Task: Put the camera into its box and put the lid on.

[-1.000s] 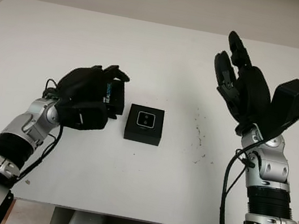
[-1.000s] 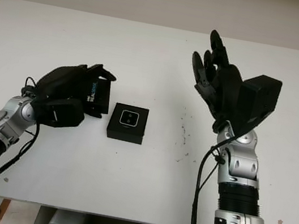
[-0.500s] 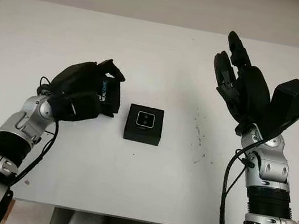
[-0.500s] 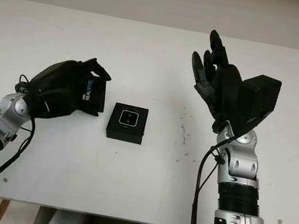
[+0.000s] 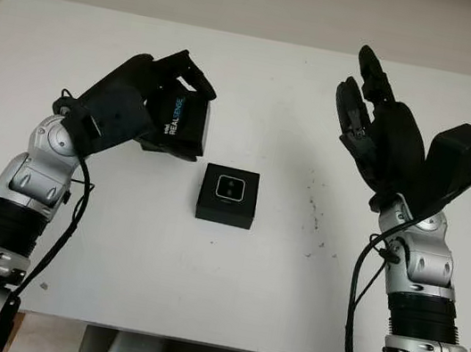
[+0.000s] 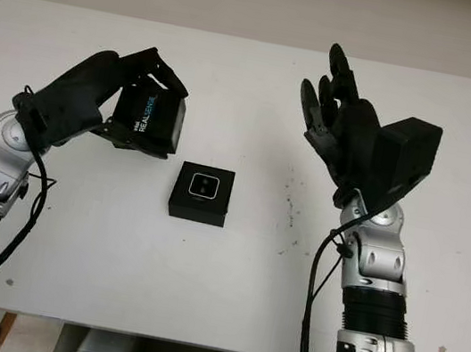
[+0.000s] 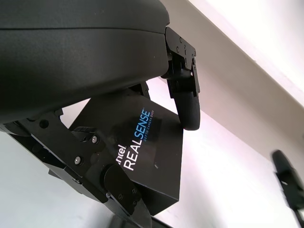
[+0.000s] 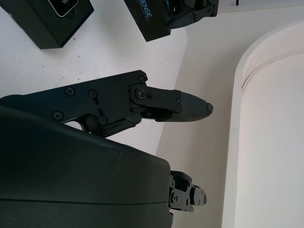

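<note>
On the white table (image 5: 226, 283) the left hand (image 5: 124, 112) hangs raised, clamped on the black printed cardboard lid (image 5: 183, 122), up and left of the open square black box (image 5: 228, 195) holding the small camera (image 5: 231, 188). The right hand (image 5: 378, 137) is open, raised well apart, farther away.

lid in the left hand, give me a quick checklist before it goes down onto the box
1. Grip: the left hand has its fingers clamped on the lid, raised off the table: ok.
2. Camera seated: the camera sits in the open box, lens side up: ok.
3. Alignment: the lid hangs to the left of the box and behind it, tilted, not over it: not ok.
4. Lid opening facing down: cannot tell.
5. Path: bare tabletop between lid and box: ok.
6. Right hand: open, raised well to the right of the box, out of the way: ok.
</note>
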Available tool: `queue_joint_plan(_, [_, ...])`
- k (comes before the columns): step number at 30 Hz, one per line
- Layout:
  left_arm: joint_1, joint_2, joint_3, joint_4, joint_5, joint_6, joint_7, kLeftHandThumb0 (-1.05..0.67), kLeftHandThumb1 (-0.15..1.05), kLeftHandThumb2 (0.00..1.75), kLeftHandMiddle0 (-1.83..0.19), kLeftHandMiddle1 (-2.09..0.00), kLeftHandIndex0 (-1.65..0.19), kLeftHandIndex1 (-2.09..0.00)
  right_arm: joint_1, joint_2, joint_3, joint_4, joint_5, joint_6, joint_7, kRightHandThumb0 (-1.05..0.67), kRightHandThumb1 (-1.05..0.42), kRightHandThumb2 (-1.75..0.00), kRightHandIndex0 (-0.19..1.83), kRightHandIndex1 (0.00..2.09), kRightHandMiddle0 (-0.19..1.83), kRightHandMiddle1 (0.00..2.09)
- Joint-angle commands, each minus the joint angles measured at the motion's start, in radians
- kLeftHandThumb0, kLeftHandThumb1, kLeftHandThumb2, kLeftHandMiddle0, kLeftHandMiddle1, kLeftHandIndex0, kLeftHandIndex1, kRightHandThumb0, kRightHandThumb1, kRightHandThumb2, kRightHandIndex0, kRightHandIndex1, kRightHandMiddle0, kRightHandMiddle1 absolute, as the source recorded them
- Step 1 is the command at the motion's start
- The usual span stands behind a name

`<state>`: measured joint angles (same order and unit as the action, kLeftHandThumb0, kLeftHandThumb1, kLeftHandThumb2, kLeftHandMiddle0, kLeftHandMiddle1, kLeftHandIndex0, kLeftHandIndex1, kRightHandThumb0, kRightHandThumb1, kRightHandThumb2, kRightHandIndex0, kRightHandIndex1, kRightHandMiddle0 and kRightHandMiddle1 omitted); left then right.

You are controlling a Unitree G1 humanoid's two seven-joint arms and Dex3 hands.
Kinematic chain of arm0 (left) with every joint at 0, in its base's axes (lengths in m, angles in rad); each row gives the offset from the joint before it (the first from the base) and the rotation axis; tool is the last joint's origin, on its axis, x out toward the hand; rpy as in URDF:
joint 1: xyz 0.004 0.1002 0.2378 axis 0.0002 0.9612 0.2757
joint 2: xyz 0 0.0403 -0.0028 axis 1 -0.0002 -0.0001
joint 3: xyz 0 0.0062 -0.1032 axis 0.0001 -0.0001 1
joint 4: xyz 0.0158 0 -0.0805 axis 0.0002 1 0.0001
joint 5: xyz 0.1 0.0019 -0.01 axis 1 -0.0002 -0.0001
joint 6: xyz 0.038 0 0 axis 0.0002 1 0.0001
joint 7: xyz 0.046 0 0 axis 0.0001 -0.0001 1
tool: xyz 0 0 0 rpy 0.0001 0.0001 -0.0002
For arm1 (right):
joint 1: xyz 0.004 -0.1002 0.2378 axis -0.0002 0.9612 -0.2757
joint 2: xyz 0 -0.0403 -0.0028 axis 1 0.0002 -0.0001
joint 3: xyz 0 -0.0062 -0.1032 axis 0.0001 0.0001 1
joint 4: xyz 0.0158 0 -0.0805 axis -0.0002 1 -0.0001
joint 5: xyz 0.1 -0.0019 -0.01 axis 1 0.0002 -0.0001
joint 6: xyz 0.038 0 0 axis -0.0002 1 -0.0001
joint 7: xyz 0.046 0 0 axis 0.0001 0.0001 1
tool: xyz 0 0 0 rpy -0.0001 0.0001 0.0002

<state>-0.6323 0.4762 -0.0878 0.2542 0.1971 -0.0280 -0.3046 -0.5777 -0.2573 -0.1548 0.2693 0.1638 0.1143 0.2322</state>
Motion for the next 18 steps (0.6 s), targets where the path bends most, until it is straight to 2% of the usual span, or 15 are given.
queue_joint_plan(1, [0.033, -0.015, 0.012, -0.052, -0.015, -0.002, 0.0, -0.18, 0.95, 0.05, -0.47, -1.46, -0.3, -1.38, -0.005, -0.001, -0.002, -0.001, 0.003, -0.01, 0.002, -0.53, -1.05, -0.51, -0.1, 0.05, -0.05, 0.05])
queue_joint_plan(6, [0.084, -0.062, 0.011, -0.13, -0.045, 0.03, 0.001, -0.17, 0.96, 0.05, -0.41, -1.56, -0.25, -1.43, -0.004, 0.001, 0.0, 0.002, 0.003, -0.009, 0.004, -0.53, -1.05, -0.51, -0.1, 0.05, -0.05, 0.05])
queue_joint_plan(14, [0.123, -0.101, -0.021, -0.225, -0.024, 0.201, -0.015, -0.15, 0.97, 0.06, -0.38, -1.53, -0.25, -1.45, 0.0, 0.016, -0.002, 0.005, 0.009, -0.023, 0.003, -0.53, -1.05, -0.5, -0.11, 0.05, -0.02, 0.07])
queue_joint_plan(18, [0.131, -0.107, -0.037, -0.234, -0.015, 0.235, -0.025, -0.14, 0.97, 0.05, -0.36, -1.55, -0.23, -1.48, 0.002, 0.022, 0.0, 0.006, -0.001, -0.027, -0.014, -0.54, -1.05, -0.5, -0.1, 0.06, -0.02, 0.07])
